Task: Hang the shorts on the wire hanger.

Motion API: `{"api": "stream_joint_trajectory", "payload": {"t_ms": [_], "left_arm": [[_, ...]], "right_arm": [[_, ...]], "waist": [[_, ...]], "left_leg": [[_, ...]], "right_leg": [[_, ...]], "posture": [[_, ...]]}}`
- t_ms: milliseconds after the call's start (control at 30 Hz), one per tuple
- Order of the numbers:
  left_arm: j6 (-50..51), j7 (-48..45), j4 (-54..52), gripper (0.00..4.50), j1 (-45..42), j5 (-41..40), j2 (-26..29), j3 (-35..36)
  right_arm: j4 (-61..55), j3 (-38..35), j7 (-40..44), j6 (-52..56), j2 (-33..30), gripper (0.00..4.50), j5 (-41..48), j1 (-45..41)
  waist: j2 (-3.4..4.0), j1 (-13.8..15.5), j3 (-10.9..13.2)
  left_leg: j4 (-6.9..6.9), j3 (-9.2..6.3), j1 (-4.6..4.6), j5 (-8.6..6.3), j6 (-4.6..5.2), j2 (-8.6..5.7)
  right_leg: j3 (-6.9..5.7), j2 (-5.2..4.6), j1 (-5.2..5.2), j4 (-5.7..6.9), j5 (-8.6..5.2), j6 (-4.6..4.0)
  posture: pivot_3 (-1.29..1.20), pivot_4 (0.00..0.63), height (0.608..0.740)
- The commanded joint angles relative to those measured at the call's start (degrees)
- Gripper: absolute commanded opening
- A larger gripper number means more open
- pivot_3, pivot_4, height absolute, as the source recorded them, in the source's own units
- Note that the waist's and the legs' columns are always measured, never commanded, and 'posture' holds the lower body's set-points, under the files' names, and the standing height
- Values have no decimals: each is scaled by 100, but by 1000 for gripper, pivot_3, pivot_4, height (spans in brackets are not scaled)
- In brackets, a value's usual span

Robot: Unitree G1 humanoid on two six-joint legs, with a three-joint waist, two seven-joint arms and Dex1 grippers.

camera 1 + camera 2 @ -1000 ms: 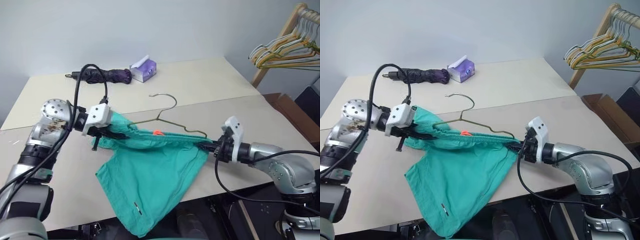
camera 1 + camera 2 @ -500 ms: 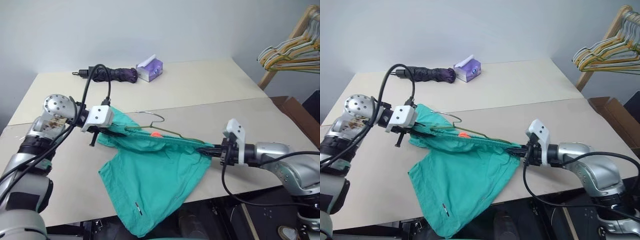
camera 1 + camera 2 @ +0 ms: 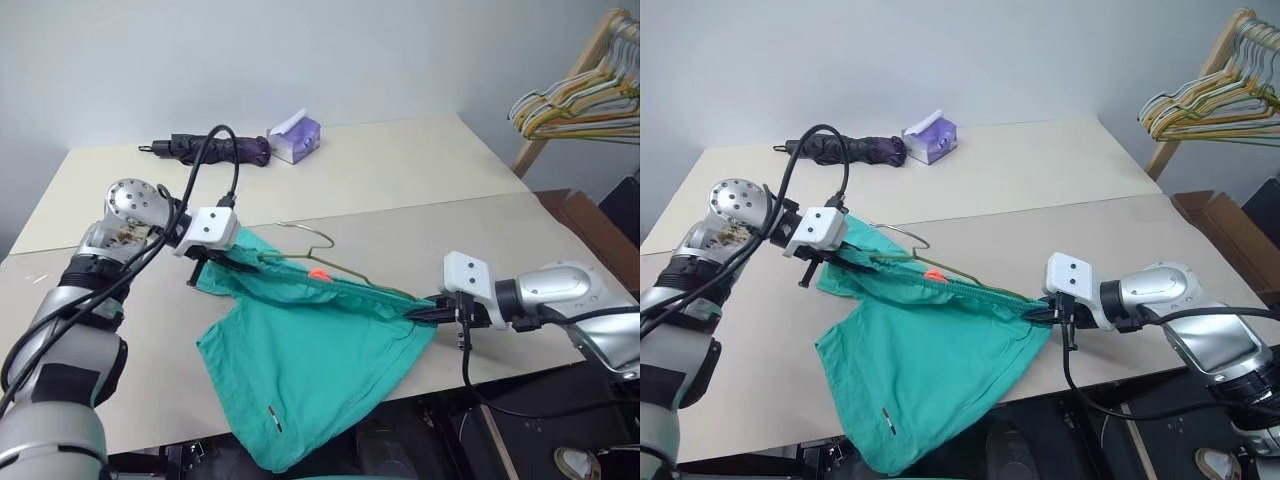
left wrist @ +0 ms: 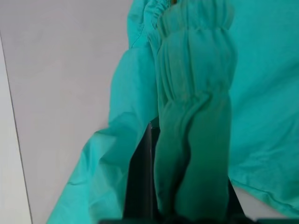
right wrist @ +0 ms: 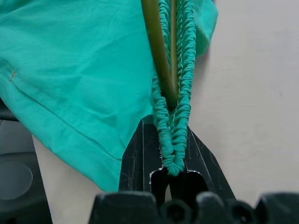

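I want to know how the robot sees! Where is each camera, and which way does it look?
Left eye view: on the head, looking down at the table, both arms, the shorts and the wire hanger.
Right eye view: beside it, showing the same scene.
Left wrist view: on the left arm, looking along the left gripper at the gathered waistband.
Right wrist view: on the right arm, looking along the right gripper, shut on the waistband beside the hanger wire.
Every view shares the shorts.
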Motion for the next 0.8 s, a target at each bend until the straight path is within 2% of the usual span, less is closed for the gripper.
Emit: {"api": "stream_joint_trajectory", "payload": {"t_ms": [33, 167, 367, 400, 467, 600, 700, 800], "left_arm": [[90, 2, 772, 82, 20, 607, 839, 297], [138, -28, 579, 82, 88, 499, 696, 368], [367, -28, 444, 82, -6, 386, 492, 520], [400, -28, 449, 82, -23, 386, 480, 542], [405, -28, 494, 82, -63, 416, 460, 577], [418, -28, 564, 82, -149, 430, 441, 593], [413, -28, 597, 82, -179, 439, 426, 612], [416, -28, 597, 82, -158, 437, 410, 640]], "right_arm": [[685, -374, 196, 401, -421, 322, -236, 101], [625, -439, 187, 638, -217, 1546, -51, 24], [534, -630, 62, 997, 62, 3548, -102, 60], [513, -725, 3, 1128, 112, 4000, -37, 48], [440, -927, -131, 1546, 217, 4468, 178, -56], [163, -1262, -416, 2546, 570, 4468, 790, -324], [296, -1285, -1196, 3569, 1378, 4468, 1059, -751], [308, -984, -1800, 3920, 2029, 4468, 849, -948]], "waist": [[0, -17, 0], [0, -157, 1], [-1, 3, 0], [-1, 0, 0], [-1, -7, 0], [-1, -42, 0], [-2, -82, -1], [-2, -115, -1]], "left_leg": [[0, 0, 0, 0, 0, 0], [-3, 1, 6, 0, 0, 3], [3, -1, 8, 3, -5, 2], [3, -1, 4, 3, -5, 3], [3, 0, 2, 2, -4, 1], [2, -1, 1, 1, -2, 1], [2, -4, 7, 1, -2, 2], [2, -8, 11, 2, -2, 3]], "right_leg": [[0, 0, 1, 0, 0, 0], [1, 3, -2, 5, -2, -3], [-6, -2, 8, 11, -19, 36], [-6, -1, 3, 8, -19, 36], [-3, -2, 2, 9, -11, 18], [-2, -1, -2, 9, -1, -1], [-3, 0, 2, 15, 0, -3], [-3, 4, 4, 18, 2, -2]], "posture": [[-185, 61, 740], [-181, 61, 740], [-189, 59, 740], [-190, 60, 740], [-190, 60, 740], [-188, 61, 740], [-187, 60, 740], [-184, 63, 740]]}}
